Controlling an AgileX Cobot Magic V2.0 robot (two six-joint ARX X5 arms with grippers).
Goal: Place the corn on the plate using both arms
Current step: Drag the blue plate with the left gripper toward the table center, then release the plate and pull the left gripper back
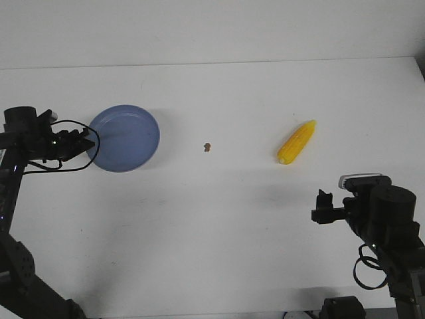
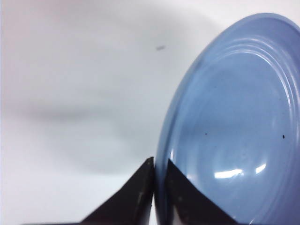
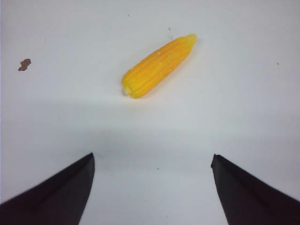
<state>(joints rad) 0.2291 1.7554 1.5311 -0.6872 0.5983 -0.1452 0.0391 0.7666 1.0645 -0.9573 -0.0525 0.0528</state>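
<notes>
The left end effector (image 1: 85, 143) is pinching the plate (image 1: 126, 136) by its 9 o'clock rim. The corn (image 1: 296, 142) is lying on the desk (image 1: 219, 219) (well apart from the plate), while the right end effector (image 1: 323, 207) is hovering spread wide at the corn's 5 o'clock.

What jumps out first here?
The bright yellow corn lies alone on the white table's right side, with the open right gripper facing it, apart. On the left, the left gripper is shut on the rim of the blue plate. A tiny brown speck sits between them.
</notes>
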